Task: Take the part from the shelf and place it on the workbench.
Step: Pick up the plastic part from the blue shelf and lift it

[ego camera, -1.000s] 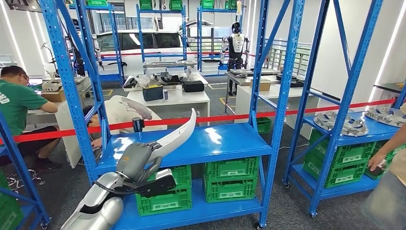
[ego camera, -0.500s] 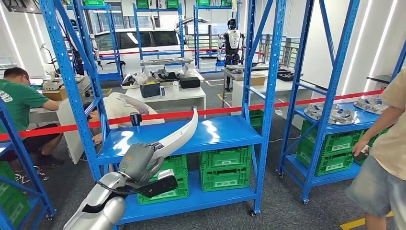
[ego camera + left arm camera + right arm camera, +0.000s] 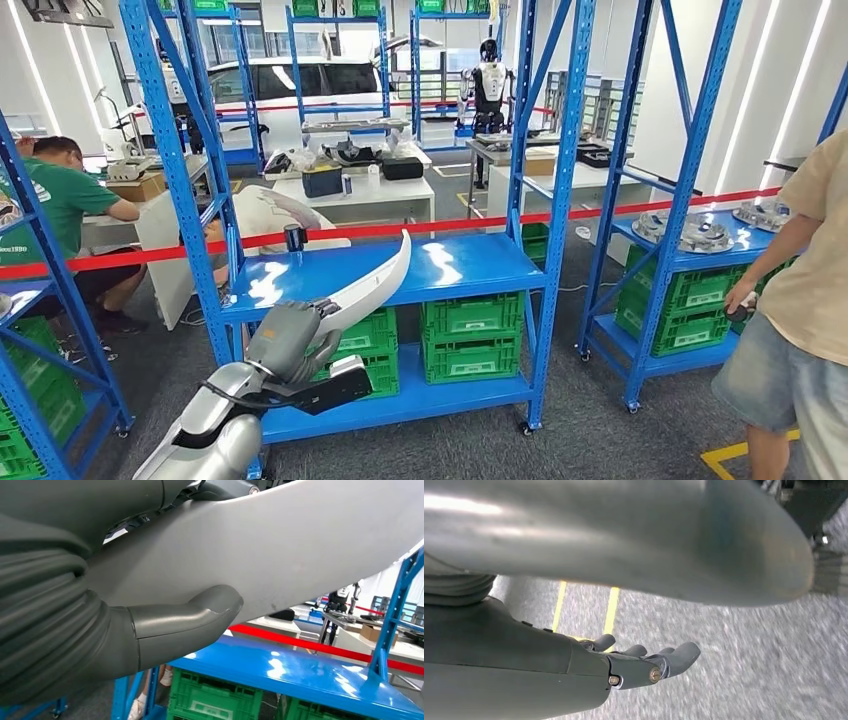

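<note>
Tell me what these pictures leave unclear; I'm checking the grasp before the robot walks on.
- Left hand fingers, head view: hidden behind the white curved part; how they wrap it cannot be seen.
- Part, left wrist view: cut off by the picture's edges, with the thumb against it.
- Right hand, right wrist view: floor blurred; a grey cover hides much.
- Workbench: partly hidden behind the blue shelf.

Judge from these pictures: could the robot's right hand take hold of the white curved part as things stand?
Probably not yet. The right hand hangs open over the grey floor, while the left hand holds the white curved part up in front of the blue shelf.
</note>
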Tool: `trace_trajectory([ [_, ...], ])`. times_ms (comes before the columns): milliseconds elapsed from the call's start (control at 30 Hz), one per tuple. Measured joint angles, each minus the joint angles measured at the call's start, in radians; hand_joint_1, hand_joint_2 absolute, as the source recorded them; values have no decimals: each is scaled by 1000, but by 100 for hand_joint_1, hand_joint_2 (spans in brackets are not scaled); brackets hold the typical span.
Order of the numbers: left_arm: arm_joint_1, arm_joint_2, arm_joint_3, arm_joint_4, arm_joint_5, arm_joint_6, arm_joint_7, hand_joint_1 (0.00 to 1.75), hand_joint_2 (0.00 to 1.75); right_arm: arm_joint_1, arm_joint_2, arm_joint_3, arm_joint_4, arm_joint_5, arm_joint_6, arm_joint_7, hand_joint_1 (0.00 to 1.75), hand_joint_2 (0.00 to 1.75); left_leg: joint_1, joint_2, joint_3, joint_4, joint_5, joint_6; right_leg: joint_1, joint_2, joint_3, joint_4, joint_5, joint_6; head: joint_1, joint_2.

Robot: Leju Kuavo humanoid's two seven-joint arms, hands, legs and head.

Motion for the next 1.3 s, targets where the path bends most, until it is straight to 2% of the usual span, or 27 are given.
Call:
trace_trajectory([
  [100, 0, -4, 0, 1, 0, 0, 0, 175, 175, 0, 1, -2, 0, 0, 17, 0, 0, 0, 3, 2, -40, -2, 38, 10, -2, 3, -46, 168, -138, 10, 1, 0],
  [133, 1, -5, 0, 2, -1, 0, 0, 175, 175, 0, 0, -2, 0, 0, 20, 0, 0, 0, 3, 3, -56, 0, 49, 8, -3, 3, -53, 223, -155, 14, 1, 0],
  [167, 2, -5, -1, 3, -2, 0, 0, 175, 175, 0, 0, -3, 0, 0, 20, 0, 0, 0, 5, 3, -73, 4, 59, 6, -4, 3, -48, 253, -147, 17, 1, 0],
  [200, 2, -5, -1, 4, -2, 0, 0, 175, 175, 0, -1, -3, 0, 1, 20, 0, 0, 0, 7, 4, -90, 9, 69, 2, -6, 3, -27, 250, -124, 21, 1, 0],
  [233, 3, -5, -1, 6, -3, 0, 0, 175, 175, 0, -1, -3, 0, 2, 21, 0, 0, 0, 10, 4, -108, 17, 77, -4, -9, 3, 12, 211, -97, 25, 1, 0],
  [267, 2, -5, -1, 6, -4, 0, -1, 175, 175, -1, -1, -3, 0, 2, 21, 0, 0, 0, 13, 4, -125, 26, 83, -10, -12, 3, 58, 151, -90, 31, 2, 0],
  [333, 2, -4, -1, 6, -4, 0, -4, 175, 175, -2, -1, -4, 0, 3, 21, -1, 0, 0, 12, 3, -149, 46, 92, -23, -13, 7, 136, 34, -115, 28, 3, 0],
  [367, 1, -4, -1, 6, -4, 1, -6, 175, 175, -3, -1, -4, 0, 3, 21, -1, 0, 0, 11, 3, -156, 51, 98, -28, -11, 8, 151, 6, -131, 22, 3, 0],
  [433, 1, -3, -1, 7, -4, 1, -9, 175, 175, -2, -1, -4, 0, 4, 20, -1, 0, 0, 11, 3, -161, 54, 108, -40, -8, 7, 148, -1, -129, 0, 3, 0],
  [467, 1, -2, -1, 9, -4, 2, -9, 175, 175, -2, -1, -4, 0, 4, 20, -1, 0, 0, 13, 2, -166, 58, 101, -45, -7, 6, 142, 0, -122, -10, 3, 0],
  [533, 1, 0, -1, 11, -4, 2, -9, 175, 175, -2, -2, -4, 0, 4, 20, -1, 0, 0, 16, 0, -188, 118, 35, -54, -7, 3, 124, -2, -104, -27, 2, 0],
  [600, 1, 1, -1, 13, -4, 2, -9, 175, 175, -2, -2, -4, 0, 4, 19, -1, 0, 0, 16, -1, -216, 240, -60, -58, -3, 2, 100, -1, -84, -35, 2, 0],
  [633, 2, 2, -1, 15, -4, 2, -9, 175, 175, -2, -3, -4, 0, 4, 19, -1, 0, 0, 16, -2, -224, 295, -85, -56, 1, 2, 88, -1, -74, -37, 2, 0],
  [667, 2, 2, -1, 17, -4, 2, -10, 175, 175, -2, -3, -5, 0, 5, 19, -1, 0, 0, 14, -2, -220, 327, -88, -52, 4, 2, 75, -1, -64, -38, 2, 0],
  [700, 2, 1, -1, 18, -4, 2, -10, 175, 175, -2, -3, -5, 0, 5, 19, 0, 0, 0, 11, -3, -202, 327, -73, -44, 8, 3, 62, -1, -54, -39, 2, 0],
  [767, 1, 1, -1, 20, -4, 2, -14, 175, 175, -2, -2, -5, 0, 5, 19, 1, 0, 0, -4, -4, -117, 228, -31, -18, 13, 3, 38, -1, -33, -41, 2, 0],
  [833, -3, 0, -1, 19, -4, 2, -19, 175, 175, -1, 0, -5, 0, 5, 19, 0, 0, 0, -19, -4, -18, 86, -33, 7, 14, 3, 25, -4, -14, -36, 2, 0],
  [900, -10, -4, -1, 20, -4, 2, -23, 175, 175, -1, 3, -6, 0, 5, 18, 0, 0, 0, -27, -3, 20, 19, -43, 12, 9, 0, 22, -13, 5, -27, 2, 0],
  [967, -18, -7, -1, 22, -4, 2, -26, 175, 175, -2, 3, -7, 0, 5, 18, 1, 0, 0, -27, -1, 15, -1, -21, 11, 7, 0, 20, -21, 18, -17, 1, 0],
  [1000, -20, -8, -1, 24, -4, 1, -27, 175, 175, -2, 4, -8, 0, 5, 20, 2, 0, 0, -24, 2, 11, -11, -7, 12, 7, 1, 15, -14, 4, -12, 1, 0],
  [1067, -22, -12, -1, 28, -4, 0, -26, 175, 175, -3, 3, -8, 0, 4, 34, 4, 0, 0, -15, 7, -3, -23, 22, 15, 6, 5, -7, 58, -77, -2, 0, 0],
  [1133, -21, -17, -1, 32, -4, -2, -27, 175, 175, -2, 0, -10, 0, 3, 47, 6, 0, 0, -11, 7, -34, -20, 45, 18, 1, 5, -35, 182, -159, 10, 1, 0],
  [1167, -20, -19, -1, 35, -4, -2, -27, 175, 175, -2, -2, -10, 0, 2, 48, 6, 0, 0, -8, 7, -52, -17, 56, 16, -2, 5, -40, 231, -166, 17, 1, 0],
  [1200, -18, -21, -1, 37, -4, -3, -28, 175, 175, -3, -4, -10, 0, 2, 48, 6, 0, 0, -4, 8, -70, -12, 67, 11, -6, 5, -33, 254, -151, 24, 2, 0],
  [1233, -16, -22, -1, 40, -4, -3, -29, 175, 175, -3, -5, -10, 0, 2, 48, 6, 0, 0, 1, 8, -91, -5, 77, 5, -11, 5, -12, 247, -121, 32, 2, 0],
  [1267, -15, -22, -1, 42, -4, -4, -31, 175, 175, -3, -5, -11, 0, 1, 48, 6, 0, 0, 8, 8, -113, 6, 86, -2, -18, 4, 26, 209, -97, 42, 2, 0],
  [1300, -15, -23, -1, 43, -3, -6, -33, 175, 175, -4, -4, -11, 0, 0, 48, 5, 0, 0, 11, 8, -136, 22, 92, -10, -25, 4, 78, 146, -96, 53, 2, 0],
])
